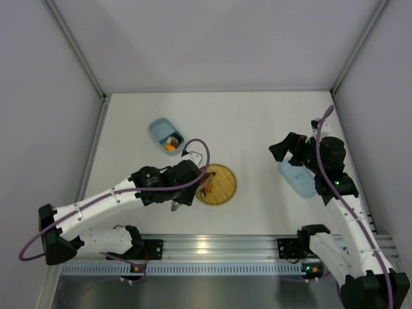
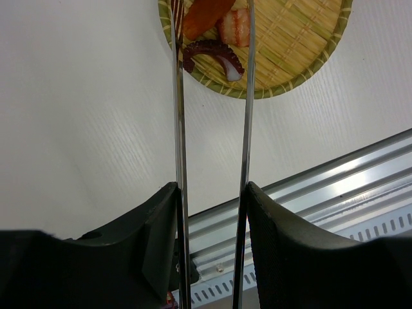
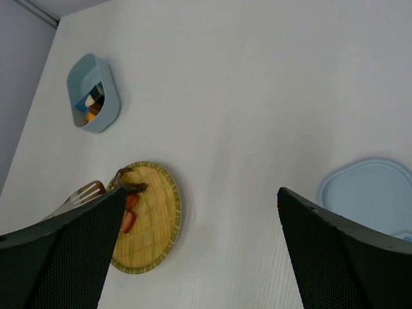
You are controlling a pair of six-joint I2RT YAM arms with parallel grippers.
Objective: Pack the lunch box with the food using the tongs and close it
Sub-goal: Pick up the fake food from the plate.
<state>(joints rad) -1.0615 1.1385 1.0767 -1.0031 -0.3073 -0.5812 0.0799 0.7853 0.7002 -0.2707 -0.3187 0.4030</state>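
Observation:
My left gripper (image 2: 211, 188) is shut on the silver tongs (image 2: 179, 116), one thin arm against each finger. Their tips reach over the left part of the yellow woven plate (image 2: 302, 45). On the plate lie an orange piece (image 2: 205, 16), a pale red-striped piece (image 2: 235, 27) and a dark brown curled piece (image 2: 212, 50). From above, the left gripper (image 1: 190, 182) sits just left of the plate (image 1: 222, 190). The light-blue lunch box (image 1: 166, 136) stands open at the back left with food inside. My right gripper (image 3: 201, 193) is open and empty, hovering beside the flat blue lid (image 1: 299, 180).
A metal rail (image 1: 212, 246) runs along the table's near edge, by the arm bases. Grey walls enclose the table on the left, back and right. In the right wrist view the lunch box (image 3: 93, 93) is far left and the lid (image 3: 370, 196) at the right edge.

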